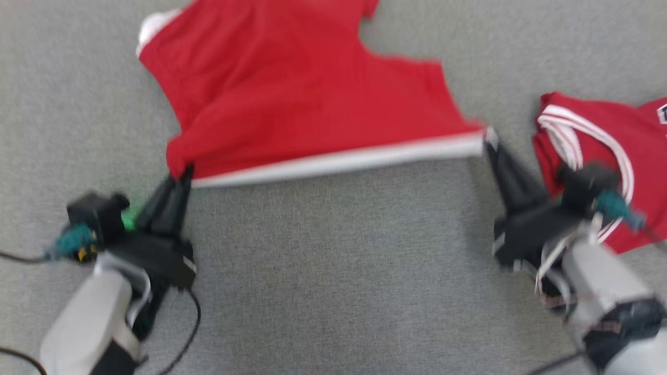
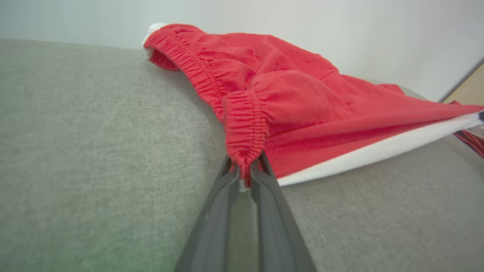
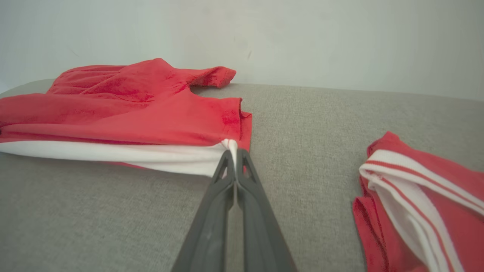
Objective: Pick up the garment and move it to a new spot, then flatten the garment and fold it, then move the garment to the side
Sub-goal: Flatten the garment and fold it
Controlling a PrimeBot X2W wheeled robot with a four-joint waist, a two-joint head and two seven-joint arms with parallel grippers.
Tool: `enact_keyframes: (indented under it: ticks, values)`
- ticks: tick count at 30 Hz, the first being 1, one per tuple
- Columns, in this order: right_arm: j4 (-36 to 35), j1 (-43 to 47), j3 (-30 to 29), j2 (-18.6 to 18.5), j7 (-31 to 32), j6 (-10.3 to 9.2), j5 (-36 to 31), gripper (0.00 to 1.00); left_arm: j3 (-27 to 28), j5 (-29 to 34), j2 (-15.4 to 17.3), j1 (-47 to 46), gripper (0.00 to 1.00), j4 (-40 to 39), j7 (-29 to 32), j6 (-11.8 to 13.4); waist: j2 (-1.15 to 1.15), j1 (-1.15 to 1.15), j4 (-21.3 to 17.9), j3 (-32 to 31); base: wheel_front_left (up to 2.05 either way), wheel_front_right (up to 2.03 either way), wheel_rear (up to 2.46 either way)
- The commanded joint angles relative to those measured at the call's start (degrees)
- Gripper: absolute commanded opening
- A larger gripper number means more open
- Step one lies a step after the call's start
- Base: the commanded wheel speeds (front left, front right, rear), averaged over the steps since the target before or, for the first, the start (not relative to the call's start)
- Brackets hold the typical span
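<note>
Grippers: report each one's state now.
Left gripper: shut on the red shorts, at the waistband.
Right gripper: shut on the red shorts' white stripe.

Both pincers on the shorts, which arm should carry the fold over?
Right, probably: right pincer holds the shorts' hem corner, and folding toward the left pincer at the waistband moves away from the striped garment.

Shorts (image 1: 302,94) left of jersey (image 1: 620,151)

The head view is smeared; the red shorts (image 1: 292,99) run off its top edge, and the striped red garment (image 1: 646,156) (its small patch (image 1: 663,113) unreadable) is cut by the right edge.
</note>
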Motion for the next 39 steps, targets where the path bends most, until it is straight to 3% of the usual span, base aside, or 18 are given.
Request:
enact_keyframes:
  ticks: [1, 9, 21, 33, 39]
  values:
    - [-0.15, 2.86, 0.03, -1.39, -0.04, -0.13, 0.74, 0.00, 0.46, -0.92, 0.32, 4.27, 0.00, 1.51, 0.14, 0.13, 0.00, 0.02, -0.46, -4.27, 0.00, 0.00, 0.00]
    - [-1.78, 13.27, -1.87, -1.88, -0.06, -0.30, 3.75, 0.00, 3.22, -1.16, -2.05, 16.26, 0.00, 2.22, 0.14, 0.15, 0.00, 0.02, -1.11, -11.92, 0.00, 0.00, 0.00]
    - [-2.56, 27.20, -5.43, -1.06, -0.10, -0.40, 4.63, 0.00, 12.16, 2.29, -6.49, 30.79, 0.00, 0.03, 0.05, 0.46, 0.00, 0.02, -0.96, -21.45, 0.00, 0.00, 0.00]
    - [-6.49, 37.15, -11.46, -1.39, -0.35, -0.54, 2.71, 0.00, 14.47, 3.88, -8.67, 40.85, 0.00, -5.52, -0.08, 0.49, 0.00, 0.02, 0.39, -24.48, 0.00, 0.00, 0.00]
    - [-8.09, 35.97, -13.36, -0.58, -0.34, -0.53, 1.01, 0.00, 14.75, 5.26, -8.91, 39.85, 0.00, -10.83, -0.08, 0.49, 0.00, 0.02, 2.61, -23.23, 0.00, 0.00, 0.00]
